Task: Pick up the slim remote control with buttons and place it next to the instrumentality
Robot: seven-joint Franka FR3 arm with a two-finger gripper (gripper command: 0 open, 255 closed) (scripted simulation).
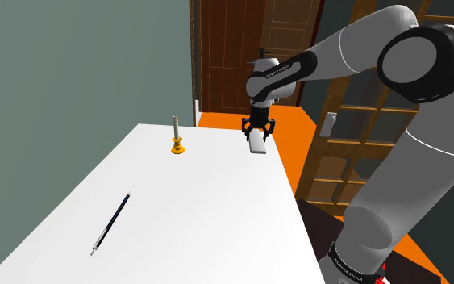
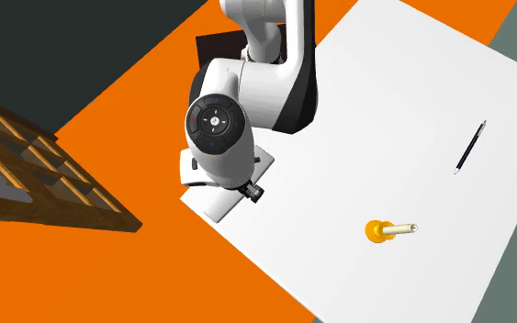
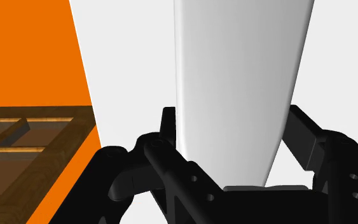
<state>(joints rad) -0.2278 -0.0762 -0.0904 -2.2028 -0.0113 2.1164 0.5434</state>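
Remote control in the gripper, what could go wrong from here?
The gripper clasps the white remote near one end, so it might swing or slip. It hangs by the edge of the table, with orange floor beyond; a slip there could send it off. The upright orange-based candlestick could be knocked over in passing.

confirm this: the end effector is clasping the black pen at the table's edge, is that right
Not the pen. The end effector is clasping the pale slim remote at the table's edge. The wrist view shows the remote between the fingers. The black pen lies apart on the table in the shoulder view.
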